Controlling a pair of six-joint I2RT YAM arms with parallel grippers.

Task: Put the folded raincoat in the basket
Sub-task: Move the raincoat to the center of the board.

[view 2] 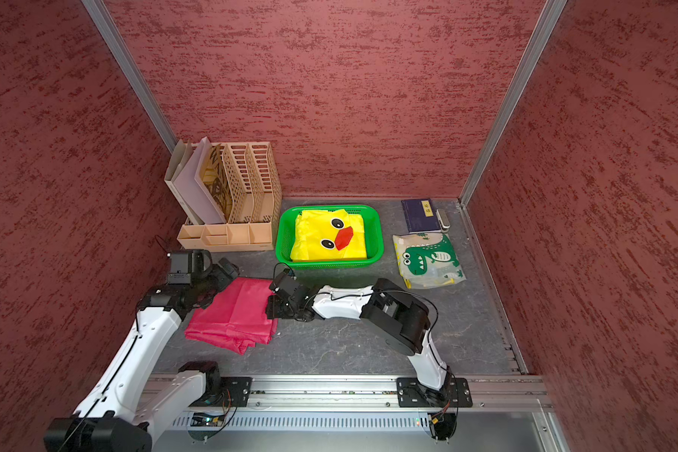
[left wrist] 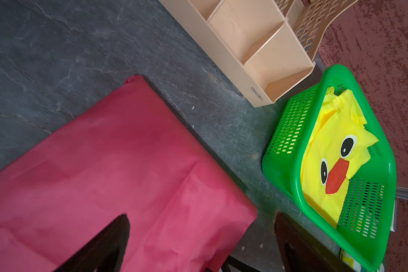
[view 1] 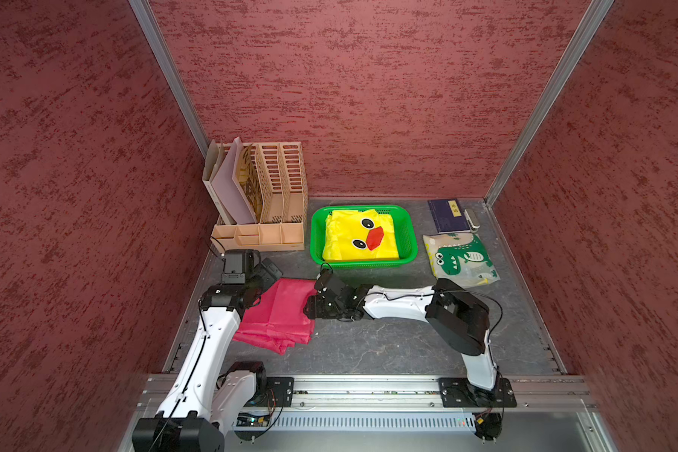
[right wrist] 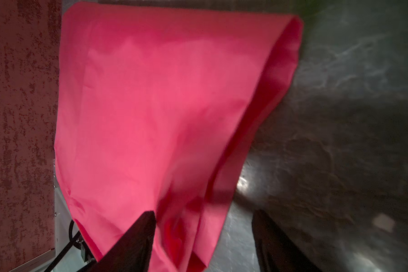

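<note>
A folded pink raincoat [view 1: 282, 317] [view 2: 235, 313] lies flat on the dark table, in front of and to the left of the green basket [view 1: 365, 265] [view 2: 329, 265]. A folded yellow duck-face raincoat [view 1: 361, 236] [left wrist: 332, 153] lies inside the basket [left wrist: 295, 188]. My left gripper [view 1: 267, 271] [left wrist: 201, 235] is open at the pink raincoat's far left corner, one finger over the fabric [left wrist: 127, 164] and the other over bare table. My right gripper [view 1: 308, 309] [right wrist: 205, 235] is open at the raincoat's right edge, with the layered fold [right wrist: 151, 106] between its spread fingers.
A tan slotted file organizer [view 1: 259, 195] stands at the back left beside the basket. A dinosaur-print packet [view 1: 460, 256], a dark blue book [view 1: 447, 215] and a small grey object [view 1: 472, 219] lie at the back right. Red walls close in three sides.
</note>
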